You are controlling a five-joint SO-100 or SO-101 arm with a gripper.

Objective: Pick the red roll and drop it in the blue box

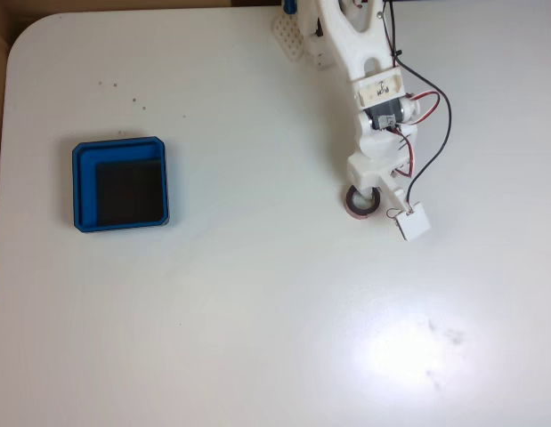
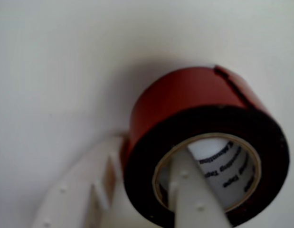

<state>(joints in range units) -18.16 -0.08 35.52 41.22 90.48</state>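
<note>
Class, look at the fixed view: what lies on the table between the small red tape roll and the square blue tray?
Nothing: between the small red tape roll and the square blue tray, the fixed view shows bare white table.

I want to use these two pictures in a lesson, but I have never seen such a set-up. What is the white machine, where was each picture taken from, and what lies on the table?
The white machine is a small robot arm with a two-finger gripper. The fixed view looks straight down on a white table. The wrist view comes from a camera riding on the arm, close to the gripper.

Two things lie on the table: a blue box at the left of the fixed view, and a red roll of tape under the gripper.

In the wrist view one finger reaches into the roll's hole and the other lies outside its red wall. Whether they grip yet, I cannot tell.
</note>
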